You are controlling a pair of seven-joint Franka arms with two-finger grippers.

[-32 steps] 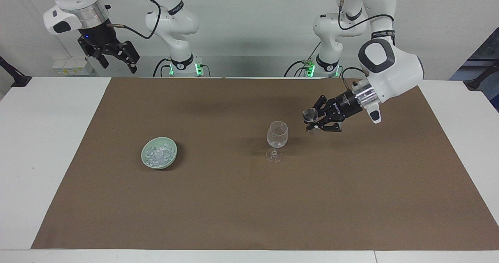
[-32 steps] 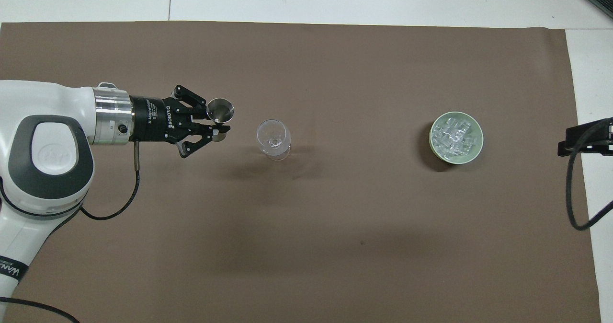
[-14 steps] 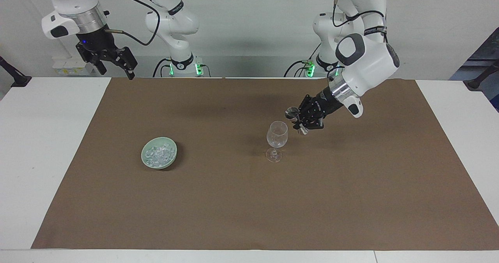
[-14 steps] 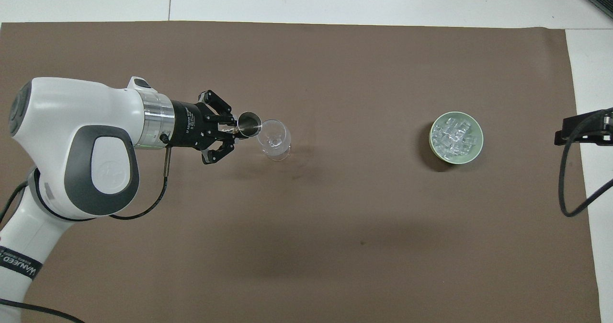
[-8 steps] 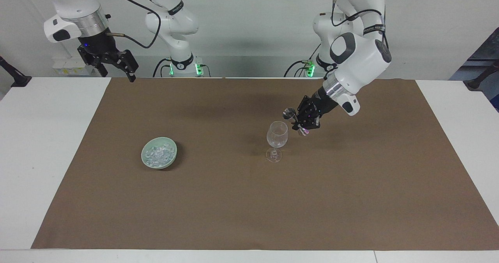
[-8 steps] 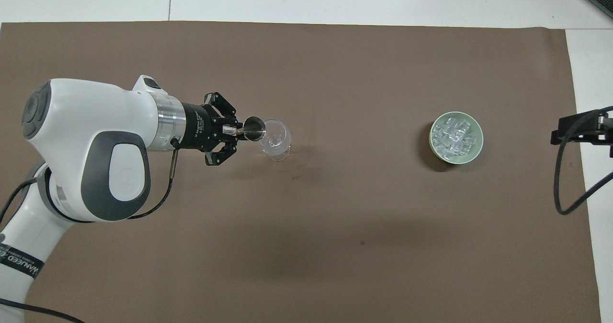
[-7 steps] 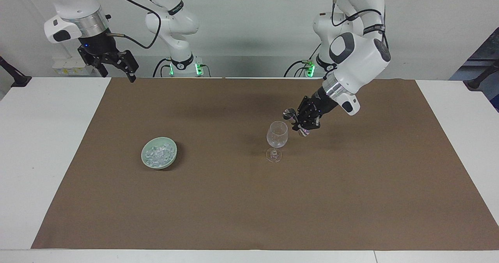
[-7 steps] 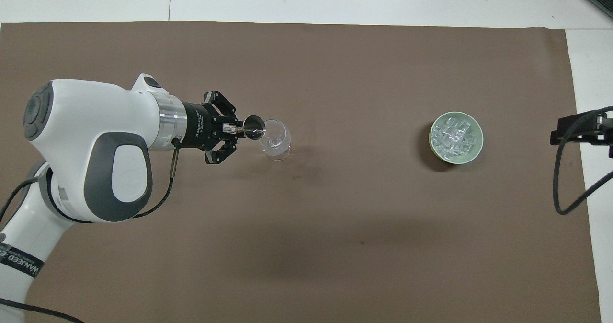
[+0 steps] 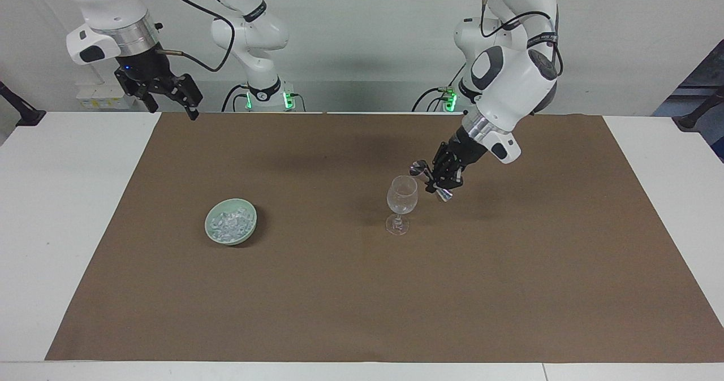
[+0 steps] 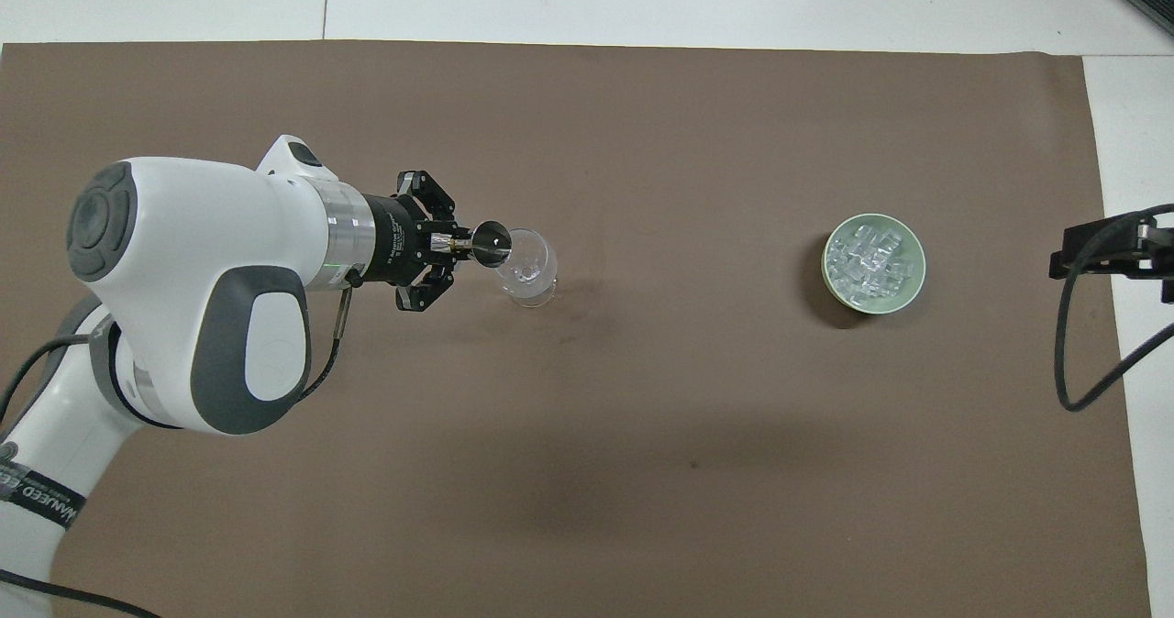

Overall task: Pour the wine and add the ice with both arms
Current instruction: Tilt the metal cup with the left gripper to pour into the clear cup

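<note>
A clear wine glass (image 9: 402, 195) (image 10: 525, 265) stands upright on the brown mat. My left gripper (image 9: 432, 178) (image 10: 457, 244) is shut on a small metal measuring cup (image 9: 419, 169) (image 10: 491, 242), which is tipped with its mouth over the glass rim. No wine can be made out in the cup or the glass. The ice (image 9: 229, 223) (image 10: 871, 260) lies heaped in a pale green bowl (image 9: 246, 231) (image 10: 830, 281) toward the right arm's end. My right gripper (image 9: 172, 108) (image 10: 1091, 253) waits open, raised over the mat's edge at that end.
The brown mat (image 9: 362, 302) covers most of the white table (image 9: 68, 211). Black cables (image 10: 1078, 361) hang from the right arm at the overhead view's edge.
The left arm has carried the cup in from beside the glass to its rim and tilted it further over. The right gripper has shifted only slightly.
</note>
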